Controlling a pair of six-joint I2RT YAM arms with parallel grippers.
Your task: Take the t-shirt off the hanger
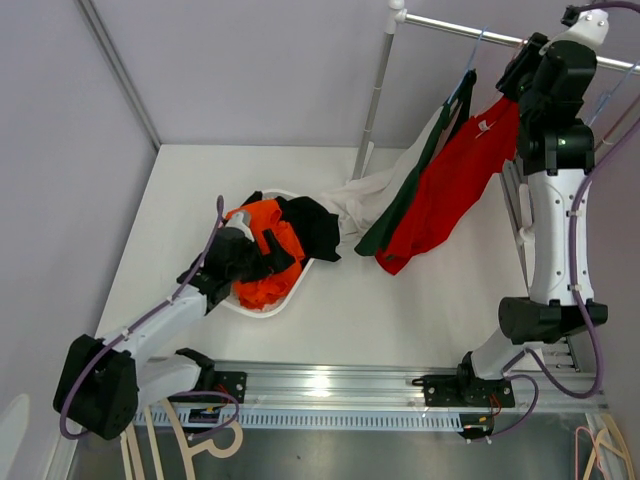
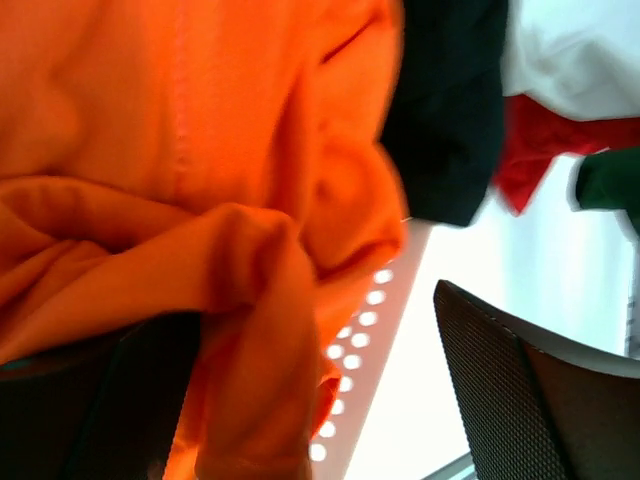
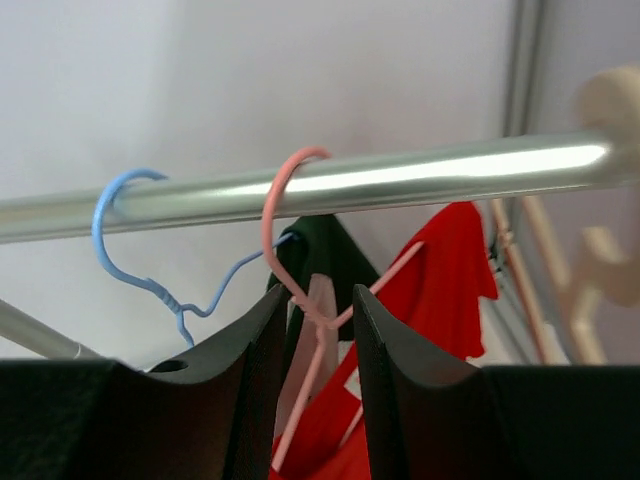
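A red t-shirt (image 1: pixel 450 185) hangs on a pink wire hanger (image 3: pixel 300 290) hooked over the steel rail (image 3: pixel 400 175) at the back right; its lower part trails to the table. My right gripper (image 3: pixel 320 295) is up at the rail, its two black fingers standing either side of the hanger's twisted neck with a gap between them, so it is open. My left gripper (image 2: pixel 290 330) is open low over the white basket (image 1: pixel 270 305), with orange cloth (image 2: pixel 200 200) draped against its left finger.
On a blue hanger (image 3: pixel 130 250) beside the pink one hangs a dark green shirt (image 1: pixel 420 180), with a white shirt (image 1: pixel 365 195) trailing below. The basket holds orange and black garments (image 1: pixel 310 225). Wooden hangers (image 1: pixel 200 440) lie at the near edge.
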